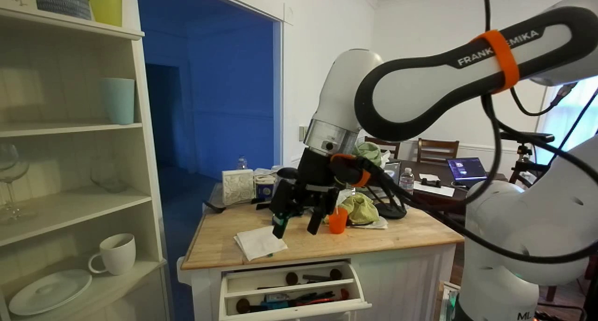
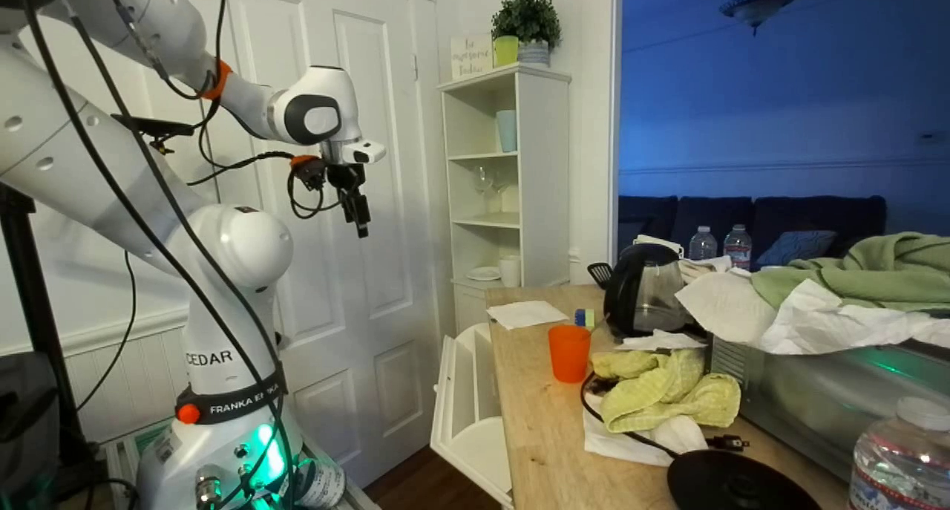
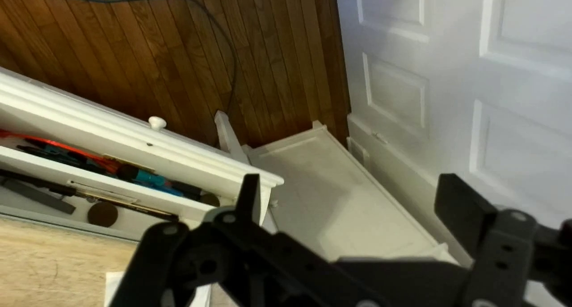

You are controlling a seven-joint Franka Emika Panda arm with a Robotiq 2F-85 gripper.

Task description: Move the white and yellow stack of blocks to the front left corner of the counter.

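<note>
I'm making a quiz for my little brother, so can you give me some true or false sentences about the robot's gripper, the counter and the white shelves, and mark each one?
1. The orange cup stands upright on the counter. True.
2. The drawer is pushed shut. False: the drawer is open.
3. The white mug lies on its side. False: the white mug stands upright on the shelf unit.
4. The gripper is open and holds nothing. True.
5. The lime-green cup sits on the lowest shelf. False: the lime-green cup is on top of the shelf unit.
6. Some white paper lies on the counter. True.
</note>
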